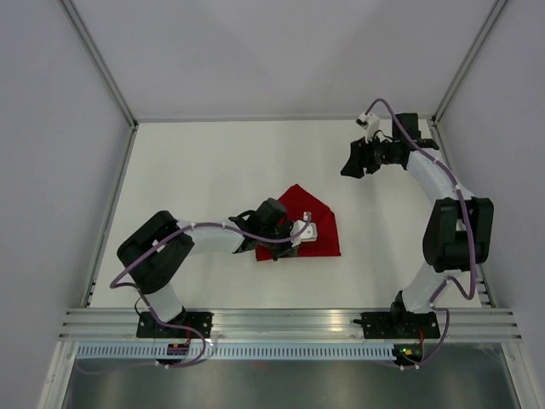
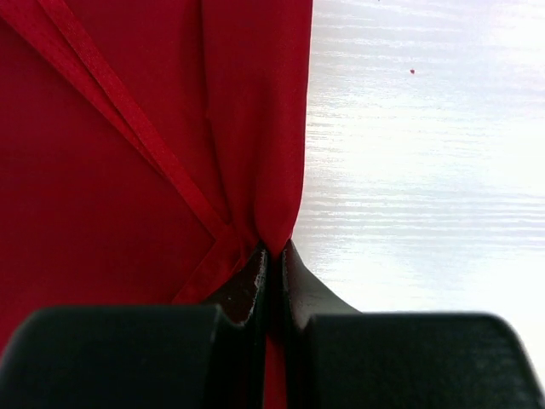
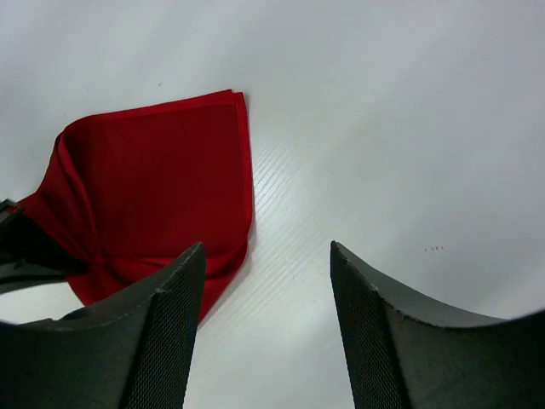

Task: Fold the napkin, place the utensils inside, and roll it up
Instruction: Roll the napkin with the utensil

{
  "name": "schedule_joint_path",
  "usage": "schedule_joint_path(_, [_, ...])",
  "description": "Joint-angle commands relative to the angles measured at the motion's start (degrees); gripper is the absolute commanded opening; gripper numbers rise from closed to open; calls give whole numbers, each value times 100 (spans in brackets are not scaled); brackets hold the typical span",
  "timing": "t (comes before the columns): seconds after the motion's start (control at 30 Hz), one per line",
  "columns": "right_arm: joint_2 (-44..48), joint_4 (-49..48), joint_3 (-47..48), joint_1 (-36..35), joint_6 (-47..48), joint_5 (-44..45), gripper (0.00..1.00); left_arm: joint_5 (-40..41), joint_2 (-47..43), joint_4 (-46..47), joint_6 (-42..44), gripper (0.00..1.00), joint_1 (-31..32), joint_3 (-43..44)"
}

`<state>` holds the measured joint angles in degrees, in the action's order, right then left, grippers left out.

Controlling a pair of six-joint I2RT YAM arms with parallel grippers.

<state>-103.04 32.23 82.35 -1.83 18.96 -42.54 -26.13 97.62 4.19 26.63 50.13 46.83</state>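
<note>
Top view: the napkin (image 1: pixel 311 223) lies partly folded on the table (image 1: pixel 187 187). The left gripper (image 1: pixel 277 243) sits at the middle of its front edge, and the right gripper (image 1: pixel 353 162) hangs well apart at 1 o'clock.

Left wrist: jaws clamped on a bunched fold of the cloth's edge.

Right wrist: jaws wide apart, cloth at 10 o'clock.

The fabric looks thin, limp and slightly slick, so it is probably best pinched at hems or corners.

Light was bright, even, diffuse from overhead. In the top view I noted only faint soft shadows under the left arm (image 1: pixel 209 237) just left of the napkin (image 1: pixel 317 223). Left wrist: the table (image 2: pixel 426 128) right of the napkin glared nearly white. Right wrist: the right gripper (image 3: pixel 266 247) below the napkin had soft, unfocused fingers (image 3: pixel 162 341); corners greyed.
</note>
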Motion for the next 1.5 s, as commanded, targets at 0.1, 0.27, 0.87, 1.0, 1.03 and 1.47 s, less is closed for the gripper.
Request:
schedule_joint_path(0.1, [1847, -401, -1323, 147, 1107, -605, 69, -1789, 748, -1155, -1002, 2, -503, 678])
schedule_joint_path(0.27, [2832, 115, -2143, -203, 2530, -641, 71, -2782, 1285, -1280, -1327, 2, -785, 942])
schedule_joint_path(0.87, [3143, -1043, -4227, -3763, 2833, 1687, 69, -3170, 2401, -2141, -1529, 2, -1172, 1847])
schedule_joint_path(1.0, [2598, -1114, -3991, -3904, 2780, 1662, 69, -3144, 2437, -2220, -1547, 2, -1181, 1909])
schedule_joint_path(1.03, [2431, -1113, -3955, -3922, 2780, 1644, 68, -3153, 2437, -2229, -1547, 2, -1190, 1918])
schedule_joint_path(1.47, [1824, -1272, -3612, -4256, 2551, 1855, 58, -3144, 2595, -2335, -1538, 2, -1233, 2049])
